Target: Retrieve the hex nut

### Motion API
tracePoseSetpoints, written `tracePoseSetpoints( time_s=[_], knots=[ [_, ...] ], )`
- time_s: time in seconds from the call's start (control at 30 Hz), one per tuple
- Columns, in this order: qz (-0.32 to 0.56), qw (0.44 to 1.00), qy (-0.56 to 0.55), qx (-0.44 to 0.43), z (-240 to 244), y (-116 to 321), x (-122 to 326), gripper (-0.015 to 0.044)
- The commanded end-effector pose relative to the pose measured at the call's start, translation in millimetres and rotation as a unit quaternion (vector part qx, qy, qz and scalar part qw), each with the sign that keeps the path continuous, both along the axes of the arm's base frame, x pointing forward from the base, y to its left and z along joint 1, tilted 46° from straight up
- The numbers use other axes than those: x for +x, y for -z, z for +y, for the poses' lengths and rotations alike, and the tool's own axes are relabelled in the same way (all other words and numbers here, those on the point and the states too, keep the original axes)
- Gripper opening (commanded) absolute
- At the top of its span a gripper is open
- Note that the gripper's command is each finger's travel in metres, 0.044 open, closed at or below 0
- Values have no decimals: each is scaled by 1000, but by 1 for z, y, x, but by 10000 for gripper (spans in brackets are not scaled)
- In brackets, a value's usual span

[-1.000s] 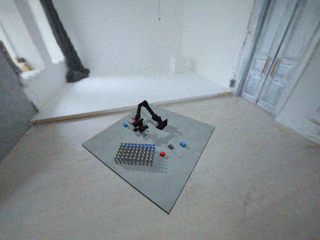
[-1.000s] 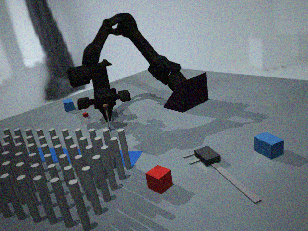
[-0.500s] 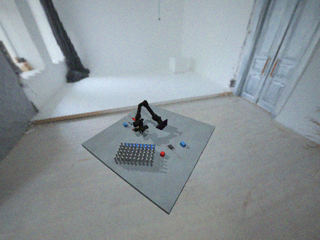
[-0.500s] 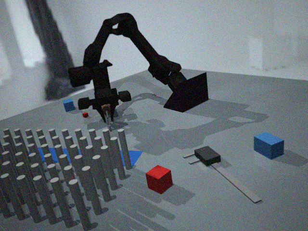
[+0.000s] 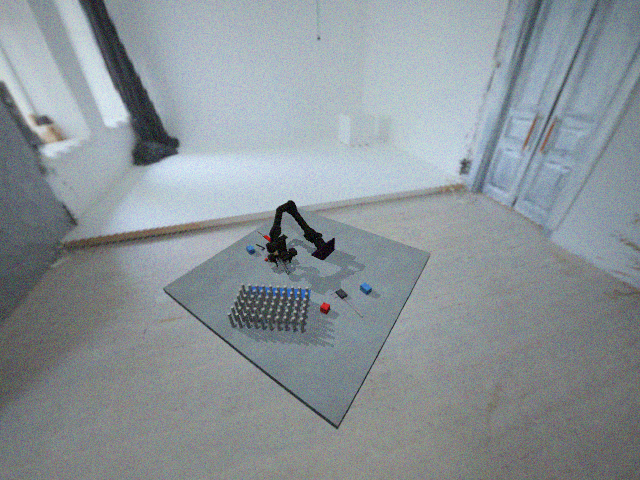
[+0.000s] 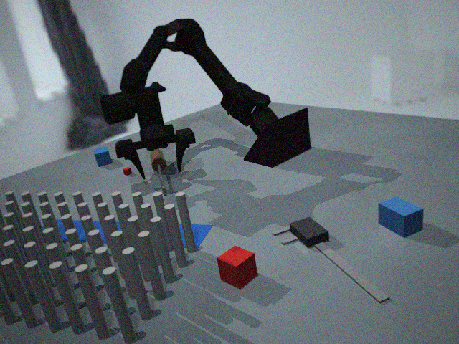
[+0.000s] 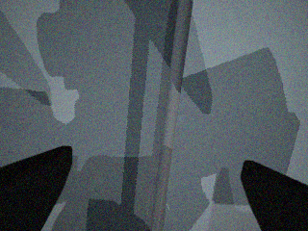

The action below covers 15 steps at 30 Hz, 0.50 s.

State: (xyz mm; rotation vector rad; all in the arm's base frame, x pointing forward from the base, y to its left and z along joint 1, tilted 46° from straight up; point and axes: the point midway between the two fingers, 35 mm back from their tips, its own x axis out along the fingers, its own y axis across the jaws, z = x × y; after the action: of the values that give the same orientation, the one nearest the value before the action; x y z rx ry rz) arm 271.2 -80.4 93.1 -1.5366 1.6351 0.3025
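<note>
The gripper [image 5: 283,264] [image 6: 161,175] [image 7: 158,162] is released, fingers spread around a thin rod [image 6: 161,173] [image 7: 174,108], behind the spacers [image 5: 268,308] [image 6: 143,255]. The tape [image 5: 255,290] [image 6: 203,231] lies along the spacers' far edge; the red cube [image 5: 324,307] [image 6: 237,266] sits beside them. I cannot tell where the nut is.

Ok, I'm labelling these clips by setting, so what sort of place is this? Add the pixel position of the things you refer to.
Probably a bare room fitted out as a robot test area: pale double doors [image 5: 532,118], a dark curtain [image 5: 121,77] [image 6: 70,62], and an arm [image 5: 305,227] [image 6: 213,67] on a grey board [image 5: 330,382].

Matte black arm [image 5: 299,219] [image 6: 213,64], tapered fingertips [image 5: 273,261] [image 6: 138,166].
</note>
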Motion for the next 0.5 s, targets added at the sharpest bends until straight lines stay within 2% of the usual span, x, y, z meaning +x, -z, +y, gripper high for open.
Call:
tracePoseSetpoints(
  time_s=[0.0,0.47],
  knots=[
    [-7,1000,-4,1,32,-32,-1,440],
    [-6,1000,-4,-1,38,-38,-2,440]
  ],
)
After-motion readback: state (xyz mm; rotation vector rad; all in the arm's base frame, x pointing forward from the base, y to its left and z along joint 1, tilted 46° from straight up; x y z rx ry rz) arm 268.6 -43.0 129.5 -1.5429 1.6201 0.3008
